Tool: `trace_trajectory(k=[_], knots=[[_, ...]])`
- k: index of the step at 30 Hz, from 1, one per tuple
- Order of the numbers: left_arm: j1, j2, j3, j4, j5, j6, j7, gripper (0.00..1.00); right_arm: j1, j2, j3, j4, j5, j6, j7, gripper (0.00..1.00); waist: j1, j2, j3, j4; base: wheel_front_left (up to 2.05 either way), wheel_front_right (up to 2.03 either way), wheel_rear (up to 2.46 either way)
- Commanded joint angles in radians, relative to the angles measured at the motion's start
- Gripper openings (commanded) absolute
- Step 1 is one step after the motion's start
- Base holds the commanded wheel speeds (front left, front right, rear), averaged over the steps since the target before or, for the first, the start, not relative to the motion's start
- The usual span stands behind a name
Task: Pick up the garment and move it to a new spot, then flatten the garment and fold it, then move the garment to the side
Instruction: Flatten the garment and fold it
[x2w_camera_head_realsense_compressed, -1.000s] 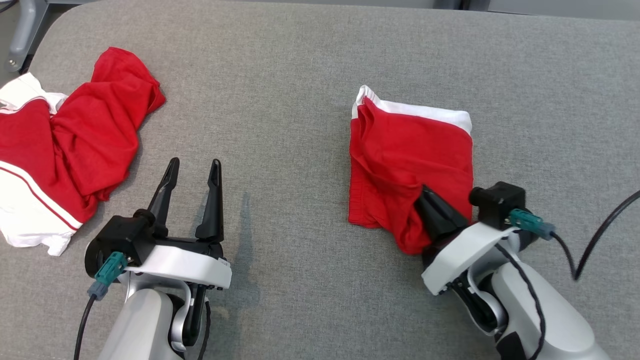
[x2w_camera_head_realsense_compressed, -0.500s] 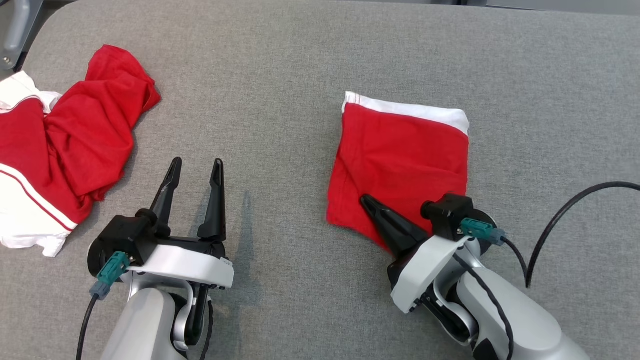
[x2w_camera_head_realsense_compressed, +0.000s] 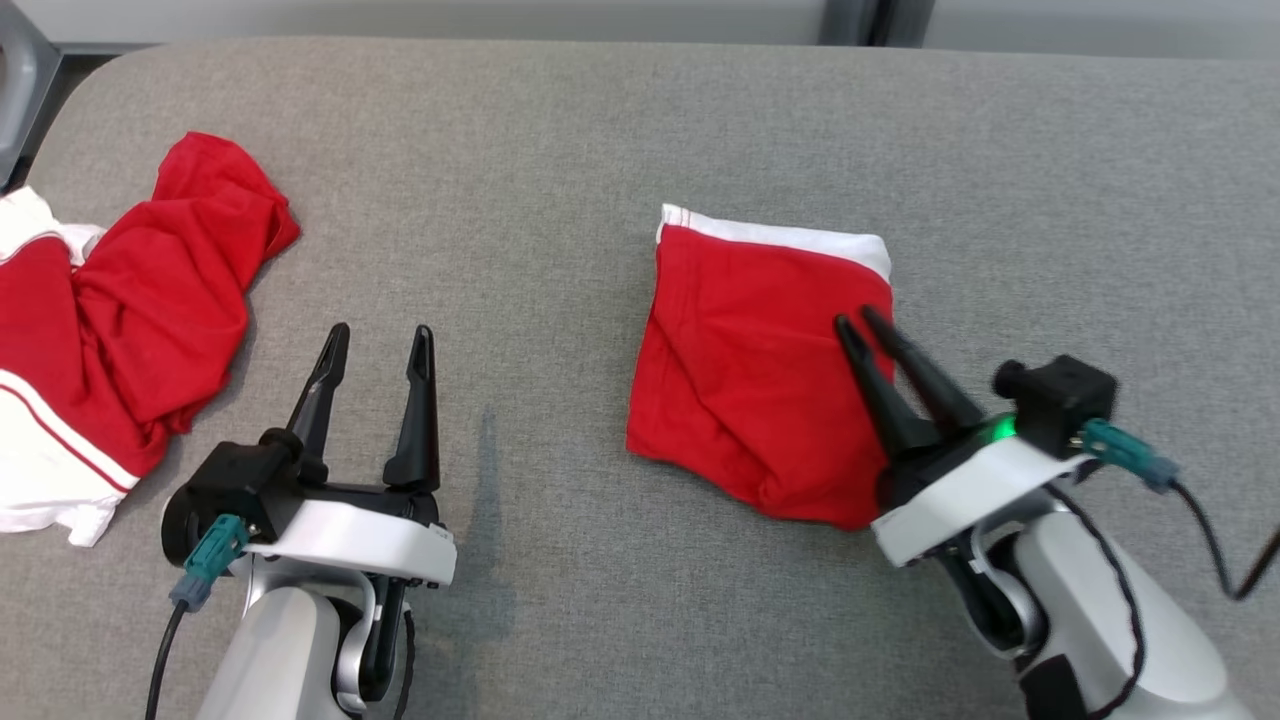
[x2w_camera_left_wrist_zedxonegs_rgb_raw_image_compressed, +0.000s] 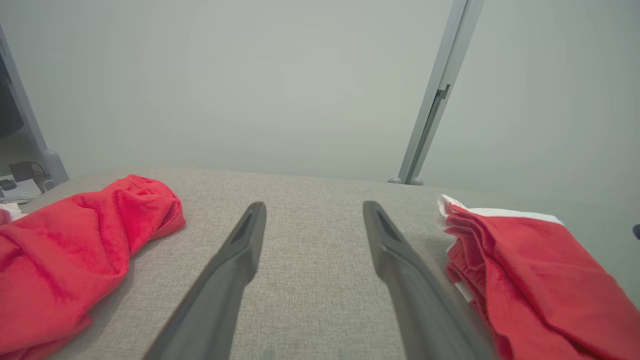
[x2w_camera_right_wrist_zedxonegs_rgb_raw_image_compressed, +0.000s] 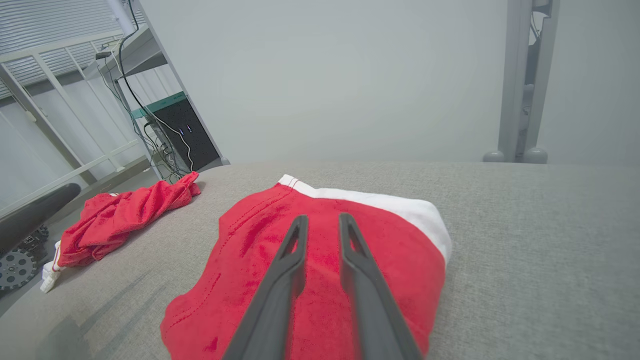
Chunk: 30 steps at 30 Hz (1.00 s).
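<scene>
Here the right pincer (x2w_camera_head_realsense_compressed: 854, 317) partly hides the folded garment (x2w_camera_head_realsense_compressed: 740, 370).

You get bright, even light, no glare. Soft shadow lies on tabletop (x2w_camera_head_realsense_compressed: 560, 150) near front edge, beside left gripper (x2w_camera_head_realsense_compressed: 381, 330). Right gripper (x2w_camera_head_realsense_compressed: 854, 316) looks bit smeared in head view. Wrist views bend at edges; fingers (x2w_camera_right_wrist_zedxonegs_rgb_raw_image_compressed: 270, 310) near bottom fuzzy.

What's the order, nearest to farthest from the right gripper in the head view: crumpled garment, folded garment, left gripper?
1. Folded garment, directly beneath the right gripper.
2. Left gripper, lower left.
3. Crumpled garment, far left edge.
</scene>
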Motion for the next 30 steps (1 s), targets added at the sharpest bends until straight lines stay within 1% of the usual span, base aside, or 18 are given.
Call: trace_trajectory(k=[1, 8, 13, 14, 19, 24, 30], knots=[[0.011, 0.004, 0.004, -0.002, 0.006, 0.004, 0.000, 1.00, 0.027, -0.010, -0.049, -0.017, -0.018, 0.001, -0.010, 1.00, 0.0000, 0.0000, -0.015, -0.013, 0.00, 0.00, 0.00], [0.033, 0.019, 0.016, -0.004, 0.014, 0.006, 0.000, 1.00, 0.134, -0.010, -0.284, -0.093, -0.096, 0.000, 0.002, 1.00, 0.0000, 0.0000, -0.054, -0.042, 0.00, 0.00, 0.00], [0.057, 0.037, 0.020, -0.008, 0.018, 0.011, 0.000, 1.00, 0.208, 0.000, -0.417, -0.160, -0.147, 0.001, 0.035, 1.00, 0.0000, 0.0000, -0.083, -0.062, 0.00, 0.00, 0.00], [0.057, 0.037, 0.020, -0.008, 0.018, 0.011, 0.000, 1.00, 0.208, 0.000, -0.417, -0.160, -0.147, 0.001, 0.035, 1.00, 0.0000, 0.0000, -0.083, -0.062, 0.00, 0.00, 0.00], [0.082, 0.052, 0.020, -0.018, 0.022, 0.019, 0.007, 1.00, 0.280, 0.018, -0.490, -0.221, -0.184, 0.001, 0.078, 1.00, 0.0000, 0.0000, -0.120, -0.080, 0.00, 0.00, 0.00], [0.127, 0.060, 0.009, -0.034, 0.024, 0.029, 0.023, 1.00, 0.360, 0.030, -0.527, -0.279, -0.203, 0.001, 0.122, 1.00, 0.0000, 0.0000, -0.169, -0.088, 0.00, 0.00, 0.00], [0.169, 0.062, 0.005, -0.047, 0.014, 0.038, 0.035, 1.00, 0.421, 0.042, -0.553, -0.320, -0.216, 0.001, 0.153, 1.00, 0.0000, 0.0000, -0.209, -0.094, 0.00, 0.00, 0.00]])
